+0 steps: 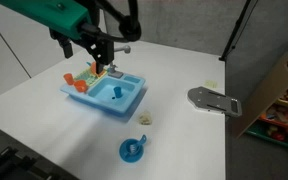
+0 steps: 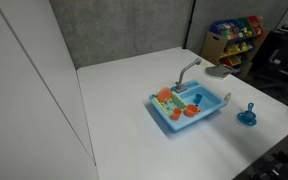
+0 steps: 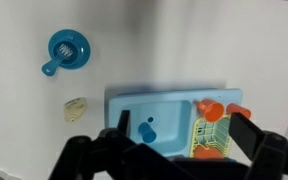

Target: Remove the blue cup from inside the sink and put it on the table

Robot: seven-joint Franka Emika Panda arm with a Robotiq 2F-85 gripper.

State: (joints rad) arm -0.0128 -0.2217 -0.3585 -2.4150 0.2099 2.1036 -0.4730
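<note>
The light-blue toy sink (image 1: 125, 108) stands on the white table (image 1: 184, 60). It shows in both exterior views (image 2: 180, 126) and in the wrist view (image 3: 154, 97). The tiny blue cup (image 3: 146, 131) lies in the basin (image 1: 117, 92), right of the yellow-green dish rack (image 3: 210, 138). My gripper (image 3: 180, 138) is open and empty. It hangs above the sink, and it is clear of the cup. In an exterior view it is over the sink's rack end (image 1: 102, 62).
A flat round blue plate-like item with a knob (image 1: 133, 150) (image 3: 68, 52) lies on the table near the sink. A small beige piece (image 3: 75, 109) lies between them. Orange toy cups (image 3: 209, 108) sit by the rack. A grey flat object (image 1: 214, 100) lies near the table's edge.
</note>
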